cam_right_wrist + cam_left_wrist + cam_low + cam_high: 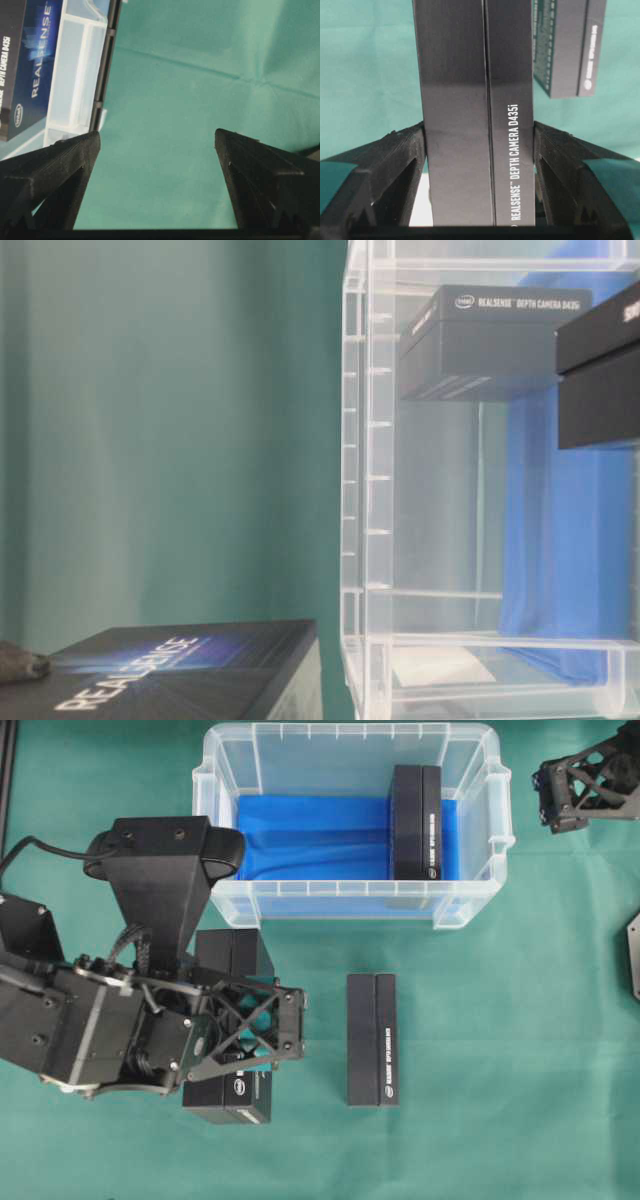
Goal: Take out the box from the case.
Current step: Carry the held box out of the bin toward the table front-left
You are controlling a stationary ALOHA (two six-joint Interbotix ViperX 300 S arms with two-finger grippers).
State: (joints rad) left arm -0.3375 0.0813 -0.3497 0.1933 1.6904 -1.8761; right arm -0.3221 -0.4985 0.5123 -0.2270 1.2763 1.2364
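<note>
My left gripper (245,1030) is shut on a black RealSense box (230,1098) outside the case, in front of its left corner. In the left wrist view both fingers press the long sides of the box (479,100), with the gripper (479,132) around it. The case (350,905), clear plastic with a blue cloth inside, holds another black box (416,822) standing at its right end. My right gripper (548,792) hangs open to the right of the case, with only green cloth between its fingers (157,137).
A third black box (372,1038) lies on the green cloth in front of the case; it also shows in the left wrist view (567,45). The case wall (75,75) is at the left of the right wrist view.
</note>
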